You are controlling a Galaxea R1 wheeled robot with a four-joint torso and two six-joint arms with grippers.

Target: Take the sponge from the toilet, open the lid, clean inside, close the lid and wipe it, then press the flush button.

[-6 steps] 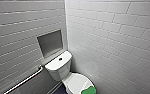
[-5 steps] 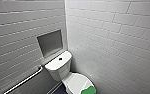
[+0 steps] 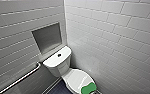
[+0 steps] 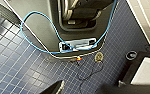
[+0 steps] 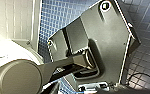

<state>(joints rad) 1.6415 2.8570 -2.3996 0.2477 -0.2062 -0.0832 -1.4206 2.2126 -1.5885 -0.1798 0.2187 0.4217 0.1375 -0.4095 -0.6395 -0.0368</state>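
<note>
Ahead, a bright green soft sponge sits on the white ceramic toilet.
My left gripper: released.

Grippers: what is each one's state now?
Left gripper: open.
Right gripper: open.
Neither holds the small bright green sponge; it lies on the white ceramic toilet.

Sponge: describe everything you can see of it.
The sponge is a small, bright green pad with rounded edges, and it looks soft. It lies flat on the front end of the closed white lid of the toilet, the end away from the tank. Only the lid touches it.
</note>
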